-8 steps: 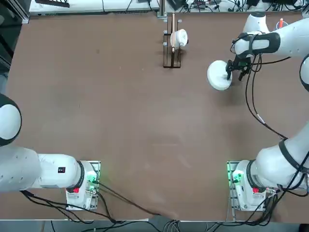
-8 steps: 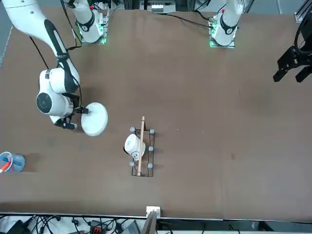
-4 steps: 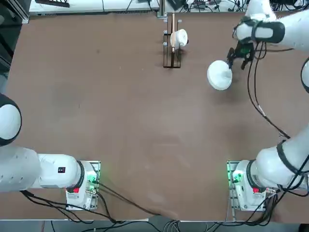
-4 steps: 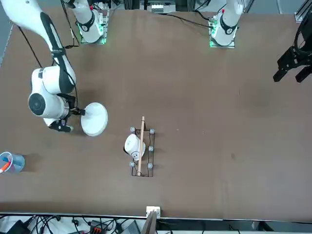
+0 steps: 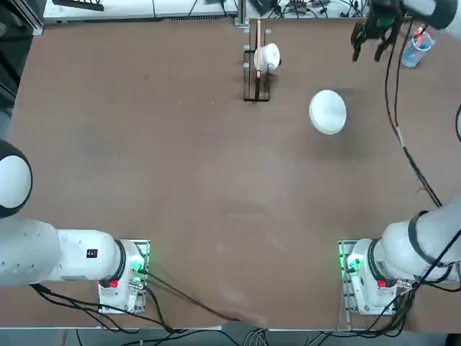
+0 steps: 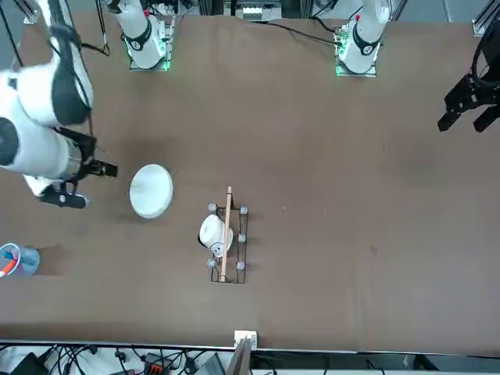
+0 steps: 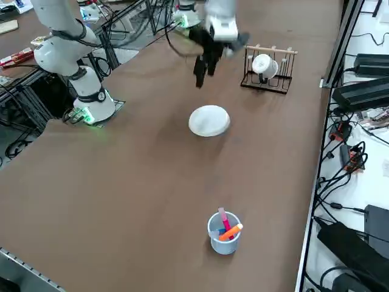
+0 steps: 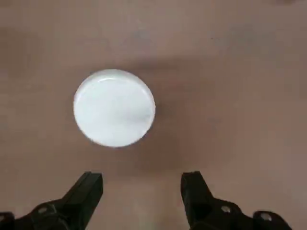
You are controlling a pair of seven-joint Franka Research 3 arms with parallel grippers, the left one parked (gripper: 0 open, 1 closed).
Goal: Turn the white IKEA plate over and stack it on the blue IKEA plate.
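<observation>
The white IKEA plate (image 5: 328, 112) lies flat on the brown table, on the right half toward the far side; it also shows as a plain white disc in the front view (image 6: 151, 190), the right side view (image 7: 209, 120) and the right wrist view (image 8: 114, 107). My right gripper (image 5: 367, 45) hangs high above the table, beyond the plate toward the far edge, fingers spread and empty (image 6: 87, 185) (image 7: 203, 74) (image 8: 140, 184). It touches nothing. The blue IKEA plate is out of view in every frame.
A wooden rack holding a small white cup (image 5: 259, 61) stands at the far middle of the table, left of the plate. A translucent blue cup with pens (image 5: 416, 45) sits near the far right corner, close to the gripper (image 7: 223, 233).
My right gripper has lifted off from beside the white plate and drawn back toward the far edge, staying open. The plate has not moved.
</observation>
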